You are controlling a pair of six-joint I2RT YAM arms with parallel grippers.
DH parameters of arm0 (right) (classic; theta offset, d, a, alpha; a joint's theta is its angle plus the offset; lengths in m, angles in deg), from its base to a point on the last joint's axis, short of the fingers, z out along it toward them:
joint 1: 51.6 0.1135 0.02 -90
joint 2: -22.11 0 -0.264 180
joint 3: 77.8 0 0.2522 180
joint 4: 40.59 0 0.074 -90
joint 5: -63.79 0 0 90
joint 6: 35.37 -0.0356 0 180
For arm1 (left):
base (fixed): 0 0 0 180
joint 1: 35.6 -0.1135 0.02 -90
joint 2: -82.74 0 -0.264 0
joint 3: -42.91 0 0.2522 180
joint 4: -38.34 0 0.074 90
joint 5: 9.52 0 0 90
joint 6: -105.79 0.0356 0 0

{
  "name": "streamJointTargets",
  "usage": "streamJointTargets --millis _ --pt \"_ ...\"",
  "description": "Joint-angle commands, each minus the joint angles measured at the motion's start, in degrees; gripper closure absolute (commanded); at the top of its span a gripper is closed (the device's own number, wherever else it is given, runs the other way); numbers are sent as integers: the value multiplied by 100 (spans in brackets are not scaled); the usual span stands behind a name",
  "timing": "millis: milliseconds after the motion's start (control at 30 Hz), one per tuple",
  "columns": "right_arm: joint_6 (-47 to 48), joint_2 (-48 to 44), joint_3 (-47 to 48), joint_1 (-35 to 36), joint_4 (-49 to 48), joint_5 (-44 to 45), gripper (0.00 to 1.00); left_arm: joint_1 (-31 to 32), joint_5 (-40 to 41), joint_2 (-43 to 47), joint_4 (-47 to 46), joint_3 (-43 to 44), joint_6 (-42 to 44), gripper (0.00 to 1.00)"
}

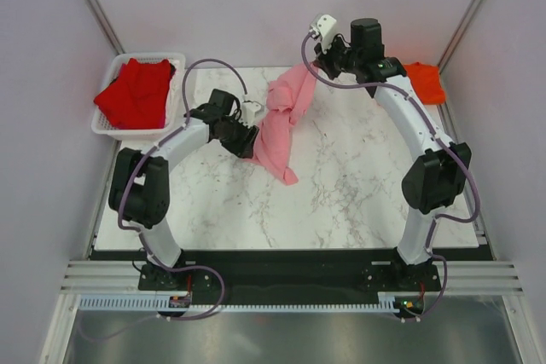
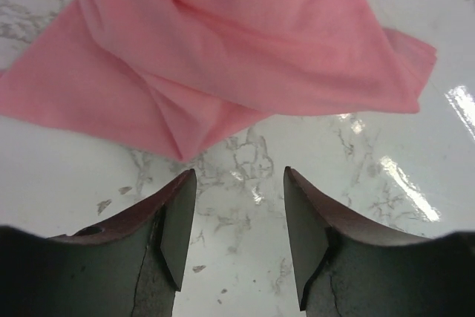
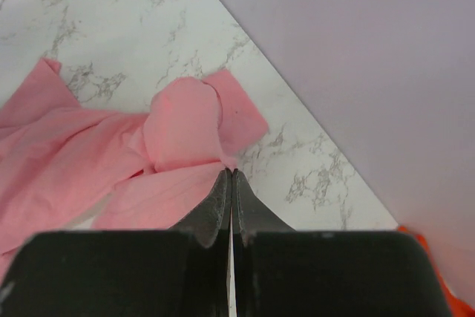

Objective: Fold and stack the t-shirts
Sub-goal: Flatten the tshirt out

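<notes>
Item: pink shirt (image 1: 286,121), bunched far-centre on the marble table (image 1: 341,193); right gripper (image 3: 231,176) pinching a thin bit of its edge; left gripper (image 2: 239,206) spread, empty, just beside its hem. Risk: so slight a pinch may slip when pulled; cloth drops crumpled.

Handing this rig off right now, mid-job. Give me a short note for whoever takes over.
Left gripper: jaws open, empty, just short of the pink shirt.
Right gripper: jaws shut on a pinch of the pink shirt.
Red shirt lies in the white basket; orange shirt at the far right corner of the table.
Done: nothing stacked; pink shirt is bunched on the table.
Left: fold and stack.
</notes>
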Motion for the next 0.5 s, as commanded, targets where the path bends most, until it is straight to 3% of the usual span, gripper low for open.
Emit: streamJointTargets --millis 0,467 --pt "-458 190 104 -115 -128 135 100 193 -941 -161 335 522 109 41" --pt "-485 225 -169 -238 -146 224 100 976 -952 -1471 1232 1568 65 32"
